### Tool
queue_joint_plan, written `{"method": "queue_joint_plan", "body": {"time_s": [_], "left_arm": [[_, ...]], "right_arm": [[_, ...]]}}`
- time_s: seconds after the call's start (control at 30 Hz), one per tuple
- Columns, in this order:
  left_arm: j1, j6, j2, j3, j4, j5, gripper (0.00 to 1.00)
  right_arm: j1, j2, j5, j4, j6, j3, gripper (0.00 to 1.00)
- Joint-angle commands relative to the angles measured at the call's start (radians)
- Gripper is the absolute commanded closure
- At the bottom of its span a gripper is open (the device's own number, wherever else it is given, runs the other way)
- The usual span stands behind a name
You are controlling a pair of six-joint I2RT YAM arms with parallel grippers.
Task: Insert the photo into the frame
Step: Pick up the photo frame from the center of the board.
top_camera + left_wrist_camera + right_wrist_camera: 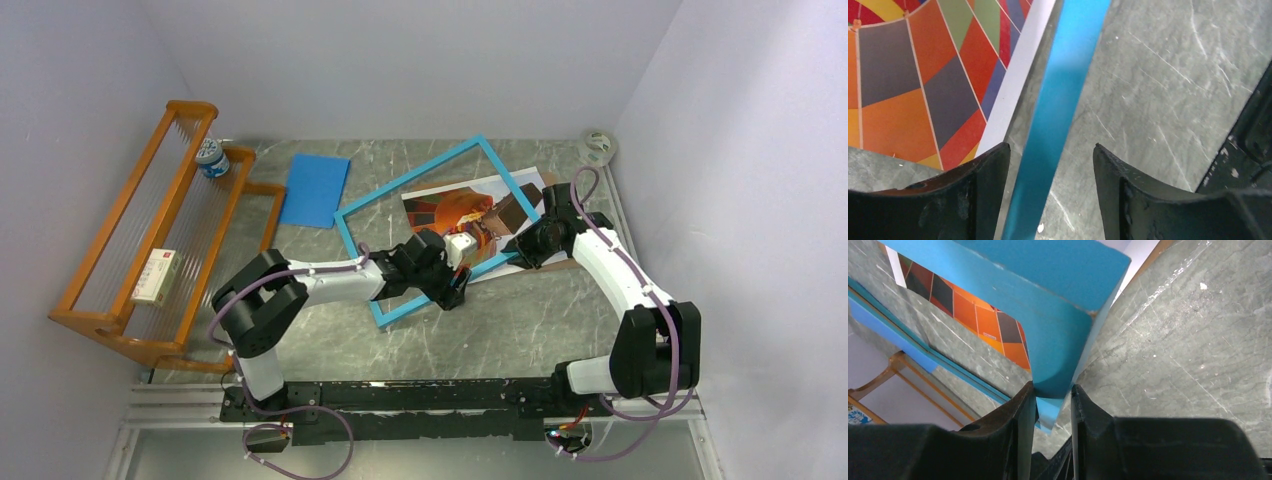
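The turquoise frame (420, 178) lies askew in the middle of the table. The hot-air balloon photo (450, 210) lies under its right half, sticking out past the frame's right rail. My left gripper (458, 290) is open at the frame's near rail. In the left wrist view this gripper (1052, 155) straddles the blue rail (1058, 115) with gaps on both sides, and the photo (923, 75) lies to the left. My right gripper (522, 250) is at the frame's right corner. In the right wrist view it (1054, 390) is shut on the frame (1058, 335), which is lifted above the photo (993, 315).
An orange wooden rack (150, 250) stands at the left, with a small white box (155, 277) on it and a blue-and-white tub (211, 158) at its far end. A flat blue pad (315, 190) lies beside it. A brown board (565, 262) peeks from under the photo. A tape roll (598, 146) sits at the back right.
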Motion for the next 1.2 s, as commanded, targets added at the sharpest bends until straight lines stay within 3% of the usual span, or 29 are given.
{"method": "queue_joint_plan", "body": {"time_s": [0.0, 0.2, 0.3, 0.47, 0.63, 0.87, 1.03, 1.17], "left_arm": [[-0.016, 0.047, 0.022, 0.059, 0.067, -0.128, 0.4], [-0.02, 0.061, 0.002, 0.095, 0.045, -0.119, 0.82], [-0.02, 0.066, -0.019, 0.123, 0.012, -0.082, 0.97], [-0.02, 0.054, -0.075, 0.163, -0.022, -0.079, 0.97], [-0.02, 0.029, -0.124, 0.253, -0.131, -0.09, 0.97], [-0.004, 0.009, -0.139, 0.383, -0.254, -0.061, 0.98], [0.039, -0.018, -0.15, 0.435, -0.281, -0.011, 0.97], [0.09, -0.063, -0.166, 0.506, -0.32, 0.078, 0.98]], "right_arm": [[0.016, -0.043, -0.083, 0.008, -0.015, 0.031, 1.0], [0.016, -0.047, -0.09, -0.031, -0.067, 0.068, 1.0], [0.014, -0.06, -0.079, -0.039, -0.088, 0.099, 0.96], [0.001, -0.08, -0.04, -0.093, -0.115, 0.199, 0.82], [-0.03, -0.121, -0.046, -0.102, -0.145, 0.315, 0.41], [-0.039, -0.267, -0.167, 0.174, -0.237, 0.363, 0.05], [-0.04, -0.357, -0.205, 0.354, -0.249, 0.36, 0.01], [-0.04, -0.403, -0.124, 0.362, -0.272, 0.365, 0.01]]}}
